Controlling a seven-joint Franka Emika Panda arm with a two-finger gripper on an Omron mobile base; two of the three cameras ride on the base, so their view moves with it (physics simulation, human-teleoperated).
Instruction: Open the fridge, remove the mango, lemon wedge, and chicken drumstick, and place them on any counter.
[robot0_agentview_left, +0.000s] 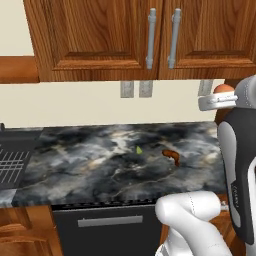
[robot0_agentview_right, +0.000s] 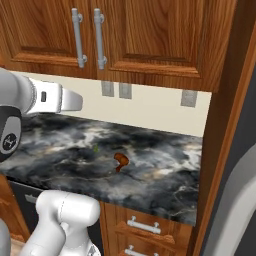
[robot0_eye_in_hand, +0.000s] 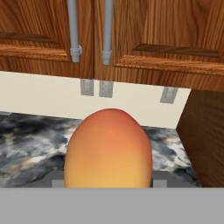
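Above the counter (robot0_agentview_left: 100, 160), arm raised level, hand (robot0_eye_in_hand: 108, 183) holding the mango (robot0_eye_in_hand: 108, 151), facing the wall.

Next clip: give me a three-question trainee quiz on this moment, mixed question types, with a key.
1. True or false: the chicken drumstick lies on the counter.
2. What does the gripper hold? A) lemon wedge B) mango C) nothing
3. Fill in: the lemon wedge lies just to the ____ of the drumstick in the left base view.

Key: 1 true. 2 B, the mango sits between the fingers above the counter. 3 left.
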